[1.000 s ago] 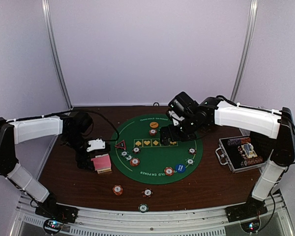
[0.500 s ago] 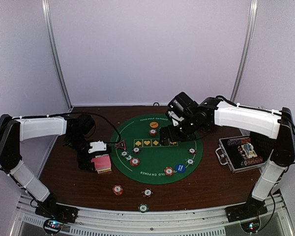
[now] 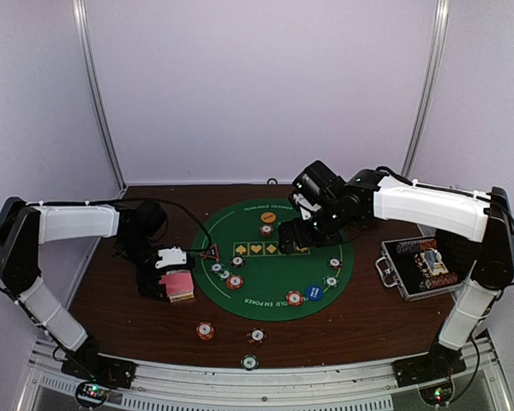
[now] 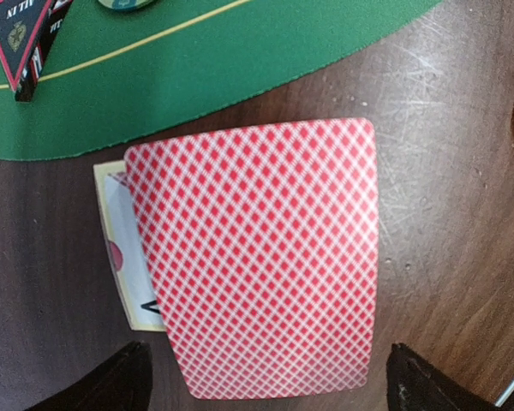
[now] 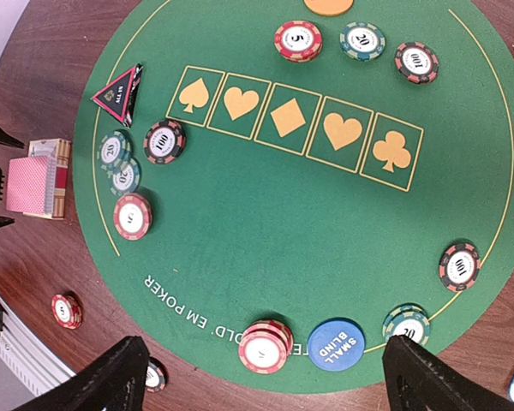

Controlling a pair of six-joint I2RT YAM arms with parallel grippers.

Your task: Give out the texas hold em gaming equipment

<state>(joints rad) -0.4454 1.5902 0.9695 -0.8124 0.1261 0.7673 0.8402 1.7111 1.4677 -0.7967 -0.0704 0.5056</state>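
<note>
The left claw [image 3: 161,284] is held wide open over the pink-backed stack of playing cards [image 3: 180,284], at middle left. The right claw [image 3: 296,231] is spread empty above the round green felt mat [image 3: 274,274].

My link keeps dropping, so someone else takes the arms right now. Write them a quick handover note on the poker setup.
Left gripper: jaws open, over the card deck, nothing held.
Right gripper: jaws open, empty, above the green mat.
The deck lies on the wood just off the mat's left edge, near the triangle marker.
Done: chips sit in groups round the mat's rim, and the blue small-blind disc is at its near edge.
Left: no cards dealt, the five suit boxes are bare. Three loose chips lie off the mat. The case appears to hold more.
</note>
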